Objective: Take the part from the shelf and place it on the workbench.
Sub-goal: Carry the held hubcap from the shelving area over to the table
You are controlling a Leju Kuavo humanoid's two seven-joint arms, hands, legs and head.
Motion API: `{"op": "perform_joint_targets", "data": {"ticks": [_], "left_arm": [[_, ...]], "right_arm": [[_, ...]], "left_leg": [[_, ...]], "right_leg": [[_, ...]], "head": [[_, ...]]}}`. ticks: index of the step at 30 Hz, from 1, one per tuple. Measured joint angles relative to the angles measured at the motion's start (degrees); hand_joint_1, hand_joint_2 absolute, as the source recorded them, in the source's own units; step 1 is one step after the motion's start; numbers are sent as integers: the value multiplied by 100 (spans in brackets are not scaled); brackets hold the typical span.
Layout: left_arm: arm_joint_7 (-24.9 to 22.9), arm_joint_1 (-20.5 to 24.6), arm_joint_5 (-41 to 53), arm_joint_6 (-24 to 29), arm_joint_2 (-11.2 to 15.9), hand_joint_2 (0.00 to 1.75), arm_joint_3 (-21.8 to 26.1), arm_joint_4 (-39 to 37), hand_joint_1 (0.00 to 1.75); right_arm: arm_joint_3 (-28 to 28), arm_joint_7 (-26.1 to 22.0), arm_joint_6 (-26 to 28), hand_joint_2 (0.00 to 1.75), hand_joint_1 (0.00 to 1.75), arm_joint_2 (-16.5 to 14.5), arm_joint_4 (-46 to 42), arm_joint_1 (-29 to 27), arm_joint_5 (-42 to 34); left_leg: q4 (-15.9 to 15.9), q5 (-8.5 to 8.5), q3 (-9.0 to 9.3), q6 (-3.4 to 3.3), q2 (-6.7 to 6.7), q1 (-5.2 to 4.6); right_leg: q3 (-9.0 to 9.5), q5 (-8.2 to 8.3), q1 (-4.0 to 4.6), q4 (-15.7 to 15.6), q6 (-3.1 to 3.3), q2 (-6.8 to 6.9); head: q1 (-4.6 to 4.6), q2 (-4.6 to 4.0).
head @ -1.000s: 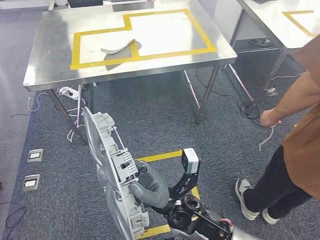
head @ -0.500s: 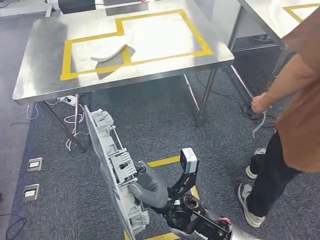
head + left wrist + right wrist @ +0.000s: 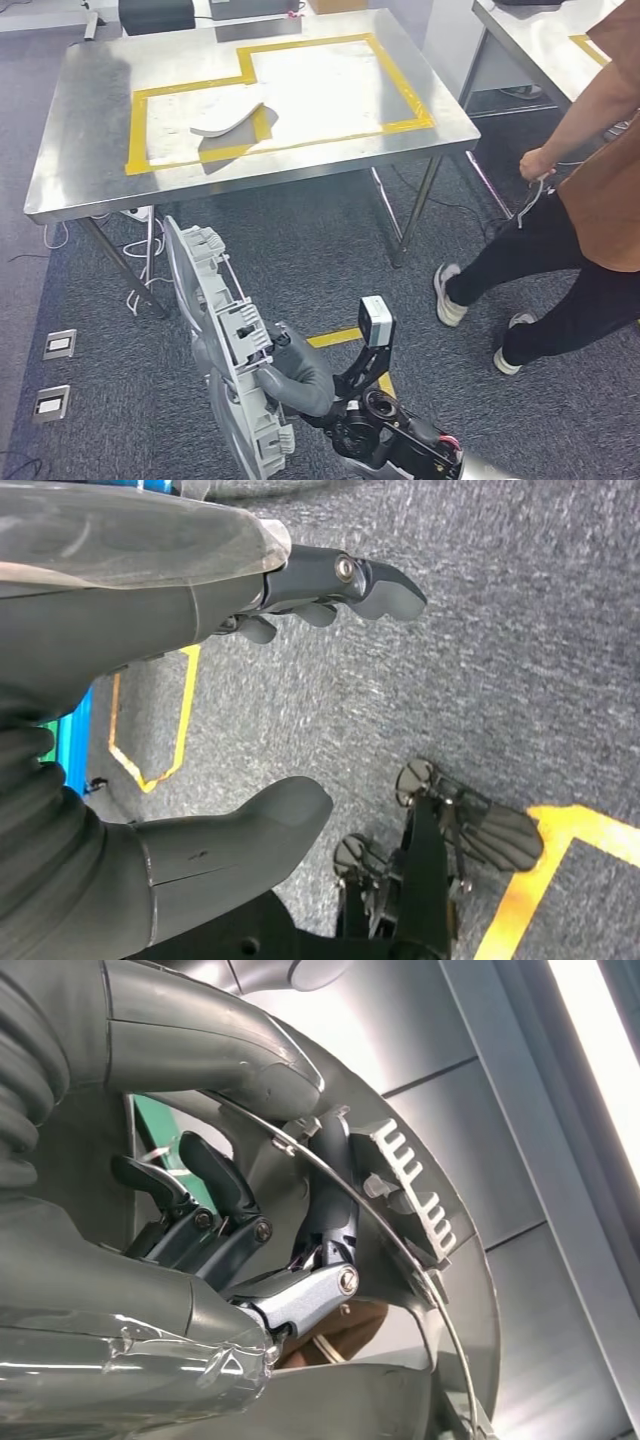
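Note:
My right hand (image 3: 299, 376) grips a large grey plastic part (image 3: 219, 335) with ribs and clips, held on edge low in the head view, over the carpet. In the right wrist view my fingers (image 3: 226, 1195) curl around the part's (image 3: 411, 1195) rim and a thin wire on it. The steel workbench (image 3: 90, 150) stands ahead, marked with a yellow tape outline (image 3: 137, 130). A white curved piece (image 3: 226, 120) lies inside the outline's left section. My left hand (image 3: 151, 620) hangs over the floor, thumb and fingers apart, holding nothing.
A person (image 3: 596, 200) in an orange top and black trousers strides at the right, holding a thin cable. A second steel table (image 3: 536, 45) stands at the far right. Cables (image 3: 140, 270) lie under the workbench, floor sockets (image 3: 59, 344) at the left, yellow floor tape (image 3: 338, 337) beneath my arm.
The whole view has shifted slightly as the camera moved. The person has stepped with legs spread wide at the right. My right hand still holds the part the same way.

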State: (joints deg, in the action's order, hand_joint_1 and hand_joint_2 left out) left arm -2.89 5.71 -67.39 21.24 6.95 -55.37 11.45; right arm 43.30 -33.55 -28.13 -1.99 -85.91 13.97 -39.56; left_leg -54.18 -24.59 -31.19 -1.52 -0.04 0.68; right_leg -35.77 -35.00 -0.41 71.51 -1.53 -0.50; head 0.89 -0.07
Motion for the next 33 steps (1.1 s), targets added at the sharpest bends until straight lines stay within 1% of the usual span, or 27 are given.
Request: {"op": "perform_joint_targets", "data": {"ticks": [1,2,4,5,6,7,9,10,11,12,14,15,16,17,19,20,21,22,23,25,26,27,28,30,31,32,33], "left_arm": [[1,-4,0,0,-3,175,-1,0,0],[1,-9,0,0,-7,175,-1,0,0],[1,-20,0,0,-15,175,-2,0,0],[1,-17,-1,0,-18,175,-2,0,0],[1,-10,-1,0,-19,175,-3,0,0],[0,-3,-3,0,-21,175,-3,0,0],[-1,10,-11,0,-18,175,-5,0,0],[-2,14,-16,0,-17,175,-6,0,0],[-2,20,-19,0,-16,175,-7,0,0],[-2,29,-21,0,-16,175,-8,0,0],[-2,32,-23,0,-21,175,-8,0,0],[-2,25,-24,0,-21,175,-8,0,0],[-3,16,-25,0,-21,175,-8,0,0],[-4,8,-25,0,-17,175,-8,0,0],[-8,2,-24,0,-4,175,-9,-1,0],[-10,1,-24,0,5,175,-10,-1,0],[-16,3,-24,-1,14,175,-10,-2,0],[-21,3,-24,-1,20,175,-10,-2,0],[-26,2,-24,-2,24,175,-10,-2,0],[-30,-8,-24,-2,19,175,-11,-3,0],[-30,-11,-24,-2,18,175,-11,-3,0],[-30,-12,-24,-2,19,175,-12,-4,0],[-30,-10,-24,-2,22,175,-12,-4,0],[-30,-5,-24,-2,27,175,-13,-4,0],[-31,-8,-24,-2,26,175,-13,-4,0],[-31,-14,-24,-2,25,175,-14,-4,0],[-32,-20,-24,-2,23,175,-14,-3,0]], "right_arm": [[0,0,1,175,175,0,1,-5,1],[0,0,3,175,175,0,2,-11,3],[0,0,7,175,175,1,3,-21,14],[1,1,9,175,175,1,4,-22,20],[1,1,11,175,175,2,5,-23,27],[0,1,14,175,175,2,6,-26,32],[0,2,17,175,175,1,-1,-30,34],[1,2,17,175,175,-1,-7,-29,33],[2,2,17,175,175,-3,-11,-25,32],[3,1,17,175,175,-4,-16,-23,31],[3,0,16,175,175,-4,-16,-22,29],[4,0,15,175,175,-4,-16,-24,28],[5,0,14,175,175,-4,-16,-25,28],[5,1,15,175,175,-4,-16,-25,28],[4,2,17,175,175,-4,-16,-24,28],[5,3,17,175,175,-4,-14,-23,28],[6,4,18,175,175,-5,-14,-21,28],[6,7,19,175,175,-7,-13,-20,28],[7,10,19,175,175,-8,-13,-19,28],[7,16,19,175,175,-10,-16,-18,24],[7,19,19,175,175,-10,-17,-14,22],[6,21,19,175,175,-11,-18,-8,21],[6,21,18,175,175,-10,-18,-6,20],[5,20,17,175,175,-9,-17,-10,19],[6,20,18,175,175,-9,-16,-16,19],[6,21,19,175,175,-9,-16,-20,19],[6,21,20,175,175,-9,-16,-21,19]], "left_leg": [[0,-48,60,8,-4,3],[-1,-102,135,21,-9,9],[0,-215,289,62,-15,20],[-3,-263,336,90,-22,19],[-3,-302,356,124,-25,15],[-13,-327,368,162,-25,7],[-33,-352,396,224,-21,7],[-128,-358,376,246,-19,12],[-315,-386,279,262,-20,20],[-624,-452,96,277,-19,26],[-1378,-701,-427,303,-20,26],[-1636,-803,-657,313,-20,26],[-1717,-813,-803,318,-20,26],[-1587,-695,-841,312,-20,24],[-855,-145,-665,247,-19,2],[-502,26,-562,208,-20,-18],[-255,107,-480,171,-25,-40],[-125,115,-434,138,-31,-57],[-91,55,-408,115,-39,-62],[-23,129,-279,68,-40,-28],[-7,139,-209,48,-36,-9],[1,128,-144,34,-33,6],[4,98,-104,23,-30,8],[1,28,-45,18,-31,11],[0,-13,-3,24,-33,14],[0,-57,52,36,-36,19],[0,-106,122,53,-38,27]], "right_leg": [[-98,28,-10,35,-9,3],[-96,189,-17,-146,-11,6],[66,764,-18,-872,8,13],[139,942,-4,-1207,28,19],[195,1059,10,-1411,66,23],[215,1073,24,-1508,112,24],[304,1062,28,-1555,212,14],[350,1057,19,-1588,245,8],[406,1052,11,-1611,273,7],[449,1037,3,-1633,295,8],[505,979,10,-1643,336,11],[541,942,15,-1643,349,6],[590,898,20,-1643,354,-3],[648,853,26,-1644,354,-12],[768,753,35,-1650,342,-20],[829,702,46,-1649,326,-26],[862,650,56,-1658,302,-29],[907,623,65,-1654,275,-34],[958,612,77,-1640,242,-39],[1025,562,86,-1573,178,-33],[990,490,85,-1446,144,-25],[877,367,76,-1198,109,-19],[691,214,59,-847,75,-11],[233,-93,25,-137,18,-6],[86,-139,10,7,0,-3],[32,-62,-3,-51,-11,-1],[73,154,-13,-317,-13,2]], "head": [[20,0],[43,0],[93,0],[114,0],[129,0],[130,0],[116,0],[102,0],[76,0],[44,0],[-25,0],[-49,0],[-69,0],[-91,0],[-134,0],[-152,0],[-162,0],[-168,0],[-167,0],[-150,-1],[-128,-1],[-99,-1],[-71,-1],[-21,0],[-3,0],[19,0],[42,0]]}}
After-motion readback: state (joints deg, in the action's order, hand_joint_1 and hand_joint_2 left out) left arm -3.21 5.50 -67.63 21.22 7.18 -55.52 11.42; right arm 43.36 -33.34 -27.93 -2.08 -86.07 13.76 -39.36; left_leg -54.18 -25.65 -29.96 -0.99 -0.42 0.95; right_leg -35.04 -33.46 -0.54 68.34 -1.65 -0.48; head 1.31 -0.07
